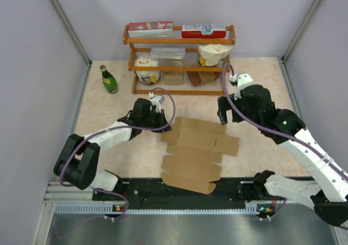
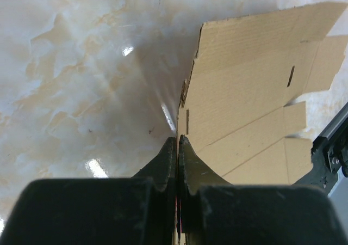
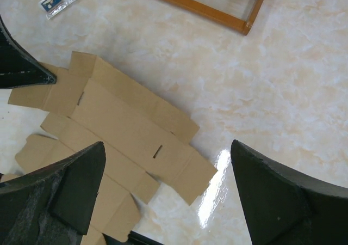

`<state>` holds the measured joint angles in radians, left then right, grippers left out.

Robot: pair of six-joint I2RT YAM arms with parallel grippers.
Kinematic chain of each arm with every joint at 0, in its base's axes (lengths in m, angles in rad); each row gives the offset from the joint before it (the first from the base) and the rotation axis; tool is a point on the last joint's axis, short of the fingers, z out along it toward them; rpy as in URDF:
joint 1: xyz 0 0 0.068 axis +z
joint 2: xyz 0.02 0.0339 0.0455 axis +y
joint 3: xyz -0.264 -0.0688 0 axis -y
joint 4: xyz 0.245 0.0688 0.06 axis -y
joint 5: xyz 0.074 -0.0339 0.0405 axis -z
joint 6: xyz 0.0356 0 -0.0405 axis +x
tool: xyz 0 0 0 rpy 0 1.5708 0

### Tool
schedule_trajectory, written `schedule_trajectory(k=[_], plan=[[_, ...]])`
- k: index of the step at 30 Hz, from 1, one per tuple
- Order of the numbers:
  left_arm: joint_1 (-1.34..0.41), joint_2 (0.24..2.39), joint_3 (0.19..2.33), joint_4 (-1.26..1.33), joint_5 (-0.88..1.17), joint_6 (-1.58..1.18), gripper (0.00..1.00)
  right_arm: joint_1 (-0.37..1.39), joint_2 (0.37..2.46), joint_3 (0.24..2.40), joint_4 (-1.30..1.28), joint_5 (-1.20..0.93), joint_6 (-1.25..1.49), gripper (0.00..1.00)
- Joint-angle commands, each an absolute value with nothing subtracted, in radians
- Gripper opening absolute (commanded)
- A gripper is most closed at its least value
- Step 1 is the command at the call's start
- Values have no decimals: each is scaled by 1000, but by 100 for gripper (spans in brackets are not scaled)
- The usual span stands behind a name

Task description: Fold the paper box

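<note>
Claws at the flat paper box (image 1: 193, 152): my left claw (image 1: 162, 126) clenched on its left edge, my right claw (image 1: 224, 117) spread wide near its far corner.

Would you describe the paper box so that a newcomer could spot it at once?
On the table, in front of the wooden shelf, a sheet lies spread out at the centre. That is the paper box: plain brown unfolded cardboard with flaps and slots, unlike the red-and-white printed cartons on the shelf.

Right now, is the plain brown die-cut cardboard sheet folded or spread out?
Spread out: the brown cardboard sheet lies unfolded, its flaps and tabs splayed outward, not formed into a box.
</note>
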<state>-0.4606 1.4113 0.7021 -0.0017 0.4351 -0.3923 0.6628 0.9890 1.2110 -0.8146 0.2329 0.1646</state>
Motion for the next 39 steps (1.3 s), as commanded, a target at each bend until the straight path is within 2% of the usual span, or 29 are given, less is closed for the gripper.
schedule_trajectory(k=[1,10,17,20,25,27,33,34,39], plan=[[-457,1454,724,51,410,-460,0,653,953,1209,-793,219,204,96],[-456,1574,793,136,475,-560,0,653,933,1192,-796,213,230,95],[-454,1594,810,143,439,-580,2,653,930,1183,-796,206,249,96],[-453,1600,837,104,437,-554,10,653,930,1180,-798,203,255,96],[-434,1569,876,26,407,-502,43,653,917,1175,-798,202,253,96],[-417,1551,888,5,399,-486,50,653,914,1174,-796,199,253,96],[-358,1519,971,-130,322,-434,63,653,911,1163,-796,198,253,96],[-347,1517,985,-156,290,-440,71,653,910,1161,-796,193,249,96],[-287,1543,1055,-238,167,-434,76,653,907,1151,-795,172,235,96]])
